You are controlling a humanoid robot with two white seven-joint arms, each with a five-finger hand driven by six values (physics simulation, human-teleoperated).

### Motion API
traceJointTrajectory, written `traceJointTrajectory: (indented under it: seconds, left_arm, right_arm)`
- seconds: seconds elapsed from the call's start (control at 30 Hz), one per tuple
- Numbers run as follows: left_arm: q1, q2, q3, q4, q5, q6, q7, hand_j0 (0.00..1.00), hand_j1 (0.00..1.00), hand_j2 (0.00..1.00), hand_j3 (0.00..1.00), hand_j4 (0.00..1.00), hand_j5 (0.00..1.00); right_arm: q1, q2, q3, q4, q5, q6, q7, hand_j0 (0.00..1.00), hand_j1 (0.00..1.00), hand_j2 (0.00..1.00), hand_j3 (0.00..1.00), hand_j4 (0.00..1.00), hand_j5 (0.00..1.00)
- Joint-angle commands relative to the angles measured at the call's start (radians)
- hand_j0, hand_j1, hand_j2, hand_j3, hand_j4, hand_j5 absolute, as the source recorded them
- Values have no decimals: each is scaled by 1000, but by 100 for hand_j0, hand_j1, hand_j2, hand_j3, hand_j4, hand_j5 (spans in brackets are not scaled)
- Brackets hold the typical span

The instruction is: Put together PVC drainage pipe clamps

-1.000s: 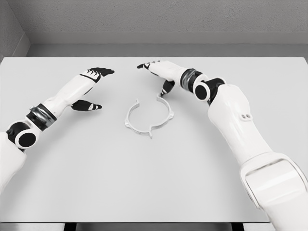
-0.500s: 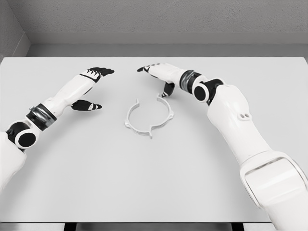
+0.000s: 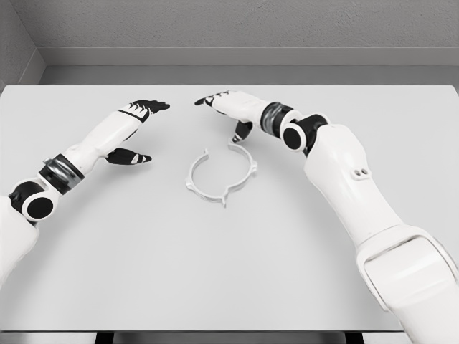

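A white ring-shaped pipe clamp (image 3: 221, 175) lies flat on the table (image 3: 229, 272) near the middle, with a gap at its upper side. My right hand (image 3: 224, 112) hovers just behind the clamp's upper right end, fingers spread and open, its thumb (image 3: 242, 130) pointing down close to the clamp's tip. My left hand (image 3: 140, 125) floats to the left of the clamp, well apart from it, also open with fingers stretched out and the thumb (image 3: 129, 157) spread low.
The white table runs to a grey wall (image 3: 229, 29) at the back. My right forearm (image 3: 344, 186) crosses the table's right half.
My right hand has drifted a little to the left and back over the clamp's upper end. The left hand has stayed still, but the clamp's upper right end has shifted a little to the left.
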Motion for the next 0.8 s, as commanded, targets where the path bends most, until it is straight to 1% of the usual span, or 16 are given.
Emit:
traceJointTrajectory:
  seconds: [0.0,0.23,0.77]
  left_arm:
    - [0,0,1,0,6,0,1,100,100,100,100,100,100]
    - [0,1,1,0,6,0,1,100,100,100,100,100,100]
    - [2,0,1,-3,6,0,1,100,100,100,100,100,100]
  right_arm:
    - [0,0,12,-1,-4,3,-1,100,100,100,100,100,100]
    - [0,0,45,4,-2,12,-1,100,100,100,100,100,100]
    - [-6,0,53,-7,-4,21,1,100,100,100,100,100,100]
